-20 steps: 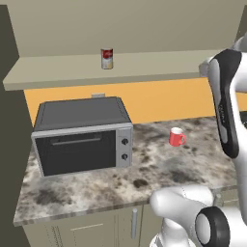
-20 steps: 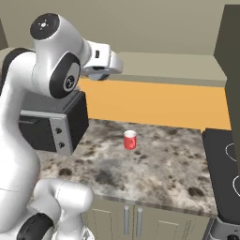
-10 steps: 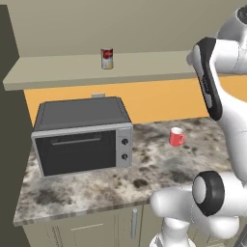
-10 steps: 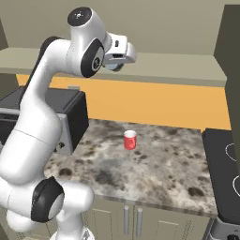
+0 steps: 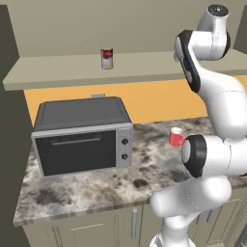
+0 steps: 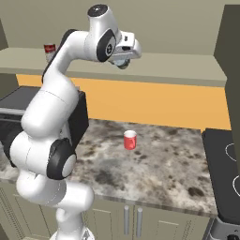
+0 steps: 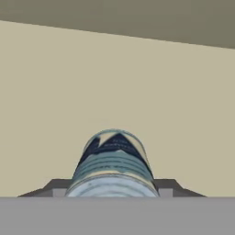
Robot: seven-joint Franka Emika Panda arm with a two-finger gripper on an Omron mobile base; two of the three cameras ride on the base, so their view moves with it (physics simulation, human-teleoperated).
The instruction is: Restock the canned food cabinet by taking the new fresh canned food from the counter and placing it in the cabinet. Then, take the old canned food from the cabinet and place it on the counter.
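The gripper [image 7: 113, 190] is clamped on the new fresh canned food [image 7: 113, 165], a short tin with a pale ribbed metal top and a blue-grey label with dark navy shapes, sitting between the two dark fingers [image 7: 170, 186] in the hand view. In the right base view the gripper [image 6: 123, 61] hangs at the front edge of the cabinet [image 6: 178, 70] shelf board, towards its middle, with a rounded grey shape showing under the hand. Below, a red mug [image 6: 130, 139] stands on the counter [image 6: 159, 164] near the back wall, and a dark toaster oven [image 5: 82, 137] sits towards the counter's left end. Farthest back, the old canned food [image 5: 107, 58], red above and white below, stands upright on the left part of the shelf board.
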